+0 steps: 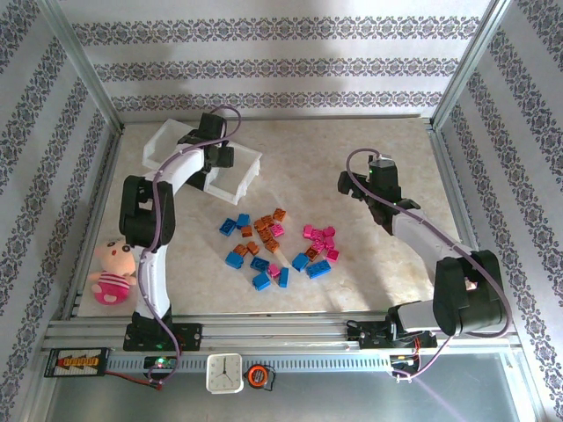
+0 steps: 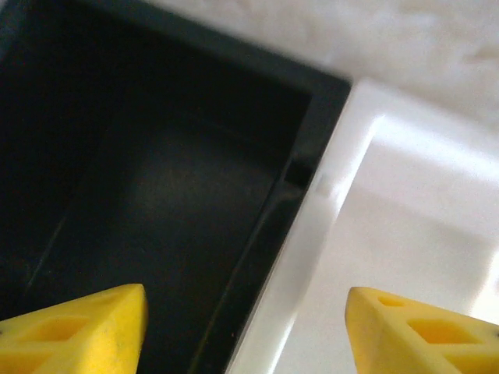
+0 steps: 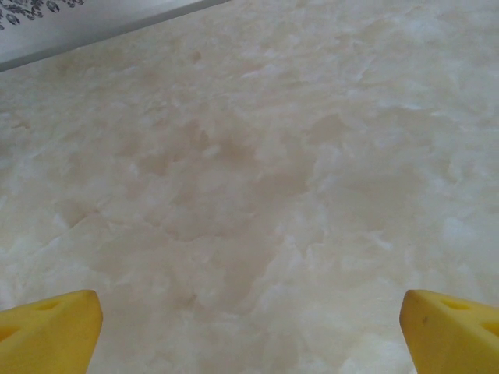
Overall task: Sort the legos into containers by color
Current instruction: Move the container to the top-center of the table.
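The legos lie loose mid-table: blue ones (image 1: 236, 258) at left and front, orange-brown ones (image 1: 267, 225) in the middle, pink ones (image 1: 321, 237) at right. The containers stand in a row at the back left: a white bin (image 1: 163, 139), a black bin (image 2: 156, 179) and a second white bin (image 1: 237, 172). My left gripper (image 1: 214, 151) hangs over the black bin's edge beside the second white bin (image 2: 405, 202). It is open and empty, yellow fingertips (image 2: 86, 327) wide apart. My right gripper (image 1: 374, 180) hovers open over bare table, right of the legos, fingertips (image 3: 47, 331) holding nothing.
A small doll with a pink body (image 1: 112, 268) lies at the left table edge beside the left arm. A white clock (image 1: 224, 374) sits on the front rail. Metal frame posts and patterned walls enclose the table (image 3: 257, 156).
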Available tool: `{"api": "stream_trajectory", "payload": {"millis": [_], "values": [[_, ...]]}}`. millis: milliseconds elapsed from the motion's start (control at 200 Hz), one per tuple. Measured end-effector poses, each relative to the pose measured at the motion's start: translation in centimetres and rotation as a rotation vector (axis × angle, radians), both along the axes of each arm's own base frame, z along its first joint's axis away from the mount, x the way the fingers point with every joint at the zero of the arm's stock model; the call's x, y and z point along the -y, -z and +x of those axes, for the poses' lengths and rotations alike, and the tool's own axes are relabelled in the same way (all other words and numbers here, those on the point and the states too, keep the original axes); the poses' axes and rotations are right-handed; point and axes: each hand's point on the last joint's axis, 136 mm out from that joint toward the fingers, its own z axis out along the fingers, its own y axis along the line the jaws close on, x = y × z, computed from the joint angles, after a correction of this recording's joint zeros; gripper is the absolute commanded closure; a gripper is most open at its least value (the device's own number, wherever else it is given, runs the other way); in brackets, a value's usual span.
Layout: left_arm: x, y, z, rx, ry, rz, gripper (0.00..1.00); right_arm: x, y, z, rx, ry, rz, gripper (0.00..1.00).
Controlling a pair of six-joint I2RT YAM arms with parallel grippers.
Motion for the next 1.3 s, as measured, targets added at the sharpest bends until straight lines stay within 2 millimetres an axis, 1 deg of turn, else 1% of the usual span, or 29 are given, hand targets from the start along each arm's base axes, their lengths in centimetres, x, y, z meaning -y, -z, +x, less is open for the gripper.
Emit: {"api": "stream_trajectory", "payload": {"millis": [55,95,195,250,340,430,500,540,575,715,804,854,939,1144,1214,1304], "values": [[0.0,1.0,-0.3,-0.036,0.006,0.010,0.47,-0.1,-0.3,-0.2,0.009,0.006,-0.038,0.02],[-0.1,1.3,-0.4,-0.052,0.012,0.023,0.51,-0.3,-0.6,-0.3,0.018,0.012,-0.068,0.02],[0.1,1.2,-0.5,-0.066,0.021,0.018,0.62,-0.5,-1.3,-0.5,0.035,0.025,-0.122,0.02],[0.5,1.2,-0.6,-0.072,0.029,0.000,0.68,-0.3,-1.6,-0.4,0.038,0.033,-0.133,0.02],[1.7,1.3,-0.9,-0.079,0.040,-0.036,0.76,-0.3,-1.9,-0.3,0.039,0.036,-0.136,0.02],[3.0,1.2,-1.1,-0.079,0.027,-0.066,0.81,-0.2,-2.0,-0.3,0.037,0.038,-0.137,0.02],[4.4,1.1,-1.3,-0.079,0.035,-0.084,0.86,-0.2,-1.8,-0.3,0.032,0.040,-0.135,0.02],[5.6,1.0,-1.6,-0.080,0.044,-0.093,0.92,-0.2,-1.6,-0.3,0.028,0.042,-0.134,0.02],[6.7,0.9,-1.8,-0.083,0.053,-0.100,1.00,-0.2,-1.5,-0.3,0.023,0.043,-0.132,0.02],[12.1,0.5,-2.2,-0.077,0.083,-0.152,1.00,-0.2,-1.3,-0.4,0.015,0.056,-0.117,0.02],[14.6,1.0,-2.8,-0.085,0.081,-0.178,1.00,-0.2,-1.2,-0.4,0.012,0.061,-0.112,0.02],[15.6,0.9,-3.1,-0.081,0.072,-0.188,1.00,-0.1,-1.1,-0.5,0.009,0.065,-0.111,0.02],[16.8,1.0,-3.6,-0.081,0.048,-0.204,1.00,0.1,-0.6,-0.8,-0.002,0.076,-0.114,0.02],[18.8,0.9,-4.3,-0.066,-0.027,-0.244,1.00,0.4,0.3,-1.4,-0.034,0.084,-0.130,0.02],[19.5,0.8,-4.3,-0.061,-0.041,-0.257,1.00,0.5,0.4,-1.4,-0.039,0.083,-0.132,0.02],[20.8,0.7,-3.8,-0.050,-0.046,-0.274,1.00,0.4,0.5,-1.5,-0.043,0.081,-0.133,0.02]]}}
